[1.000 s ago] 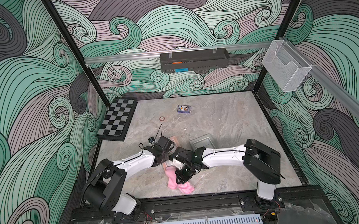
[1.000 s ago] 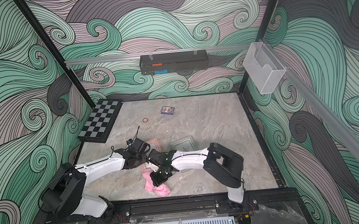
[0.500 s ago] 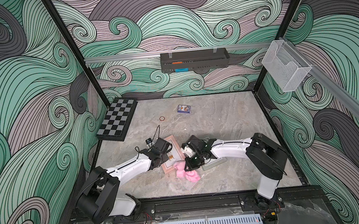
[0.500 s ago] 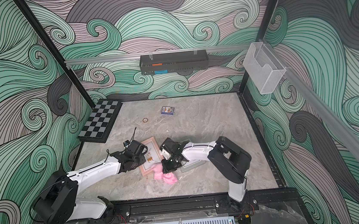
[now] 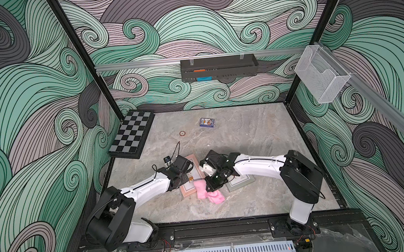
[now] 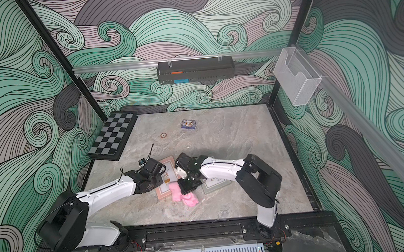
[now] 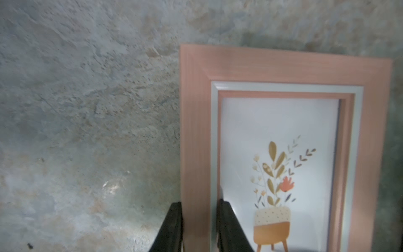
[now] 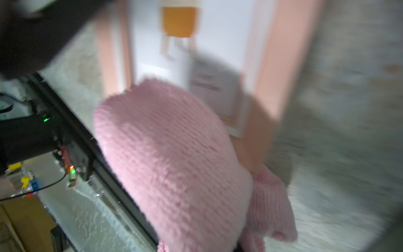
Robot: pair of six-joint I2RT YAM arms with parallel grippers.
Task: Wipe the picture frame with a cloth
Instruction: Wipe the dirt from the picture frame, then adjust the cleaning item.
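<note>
At the near end of the pink rectangular picture frame, right jaws clench the fluffy light-pink cloth; left jaws clamp its side rail.

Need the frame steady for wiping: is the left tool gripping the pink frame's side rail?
Yes, in the left wrist view the left tool clamps a side rail of the pink frame.

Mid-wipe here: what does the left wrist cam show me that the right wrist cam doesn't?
Only left wrist: the left gripper clamped across the side rail of the pink frame, and the frame's far corners in sharp focus. Only right wrist: the cloth bunched over one end of the frame, blurred, and the black front rail. Both: the frame's potted-plant print and the marbled table.
</note>
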